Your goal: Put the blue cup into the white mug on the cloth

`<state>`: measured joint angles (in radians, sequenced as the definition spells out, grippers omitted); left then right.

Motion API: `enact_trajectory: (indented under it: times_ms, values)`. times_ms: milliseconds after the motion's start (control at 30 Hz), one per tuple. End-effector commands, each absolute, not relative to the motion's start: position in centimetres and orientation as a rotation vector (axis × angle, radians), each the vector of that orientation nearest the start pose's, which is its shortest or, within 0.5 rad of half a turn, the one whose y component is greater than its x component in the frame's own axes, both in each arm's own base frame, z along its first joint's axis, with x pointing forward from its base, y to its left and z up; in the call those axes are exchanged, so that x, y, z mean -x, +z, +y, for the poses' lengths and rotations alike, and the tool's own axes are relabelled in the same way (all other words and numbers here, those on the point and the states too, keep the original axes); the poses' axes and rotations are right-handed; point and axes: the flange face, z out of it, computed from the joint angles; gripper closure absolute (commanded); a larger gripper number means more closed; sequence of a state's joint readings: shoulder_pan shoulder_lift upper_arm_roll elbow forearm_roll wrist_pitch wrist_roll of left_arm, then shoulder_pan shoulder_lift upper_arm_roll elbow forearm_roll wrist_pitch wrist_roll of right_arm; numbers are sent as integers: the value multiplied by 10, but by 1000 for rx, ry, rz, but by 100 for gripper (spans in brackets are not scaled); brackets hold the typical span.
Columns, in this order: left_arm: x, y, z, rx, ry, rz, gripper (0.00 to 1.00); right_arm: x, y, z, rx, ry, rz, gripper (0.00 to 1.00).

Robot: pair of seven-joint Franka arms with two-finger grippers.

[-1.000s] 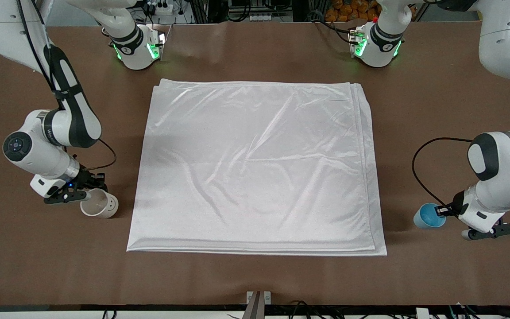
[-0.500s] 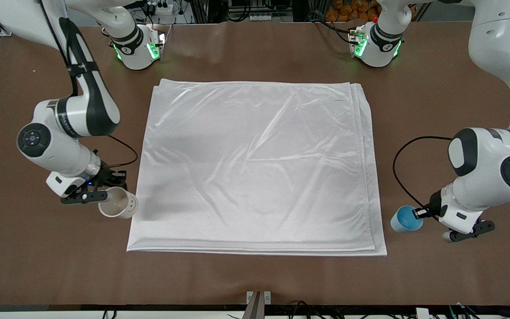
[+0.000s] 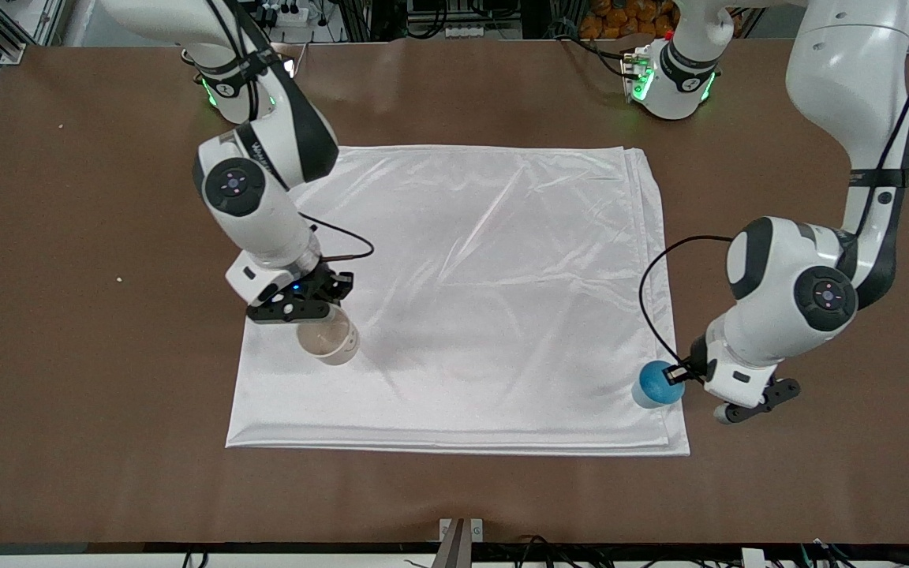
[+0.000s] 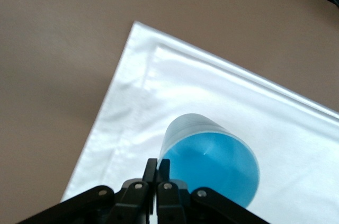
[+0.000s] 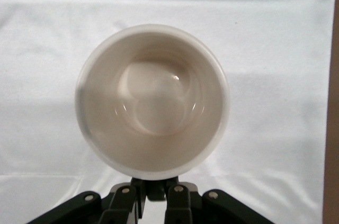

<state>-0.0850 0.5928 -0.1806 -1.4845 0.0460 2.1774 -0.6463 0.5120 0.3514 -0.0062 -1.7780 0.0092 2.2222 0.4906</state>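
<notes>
White ceramic mug (image 3: pixel 330 341), pinched by the right gripper (image 3: pixel 297 304), hangs over the shiny white cloth (image 3: pixel 486 260); the left gripper (image 3: pixel 691 371) pinches the light-blue tapered cup (image 3: pixel 656 384) above the cloth's corner.

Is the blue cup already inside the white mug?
No, the blue cup is in the left gripper over the cloth's edge, while the right gripper holds the empty white mug.

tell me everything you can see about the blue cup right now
The blue cup is small, light blue and tapered, with no handle and a brighter blue inside; it looks smooth and empty. The left gripper holds it by the rim, jaws shut on the wall, over the cloth's corner at the left arm's end.
</notes>
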Motion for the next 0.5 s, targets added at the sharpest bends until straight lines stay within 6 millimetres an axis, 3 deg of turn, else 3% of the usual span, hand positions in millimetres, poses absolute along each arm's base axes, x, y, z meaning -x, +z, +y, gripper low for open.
enact_trajectory:
  times_ms: [0, 133, 300, 467]
  values:
    - [-688, 350, -193, 3156, -109, -714, 100, -558, 359, 378, 3088, -118, 20, 100]
    - [-680, 351, -219, 3155, -102, -747, 100, -557, 360, 408, 3068, -137, 59, 100]
    - [-669, 351, -251, 3150, -92, -785, 100, -530, 340, 458, 3075, -118, -13, 100]
    - [-657, 351, -282, 3149, -85, -798, 100, -521, 325, 490, 3074, -126, 15, 100]
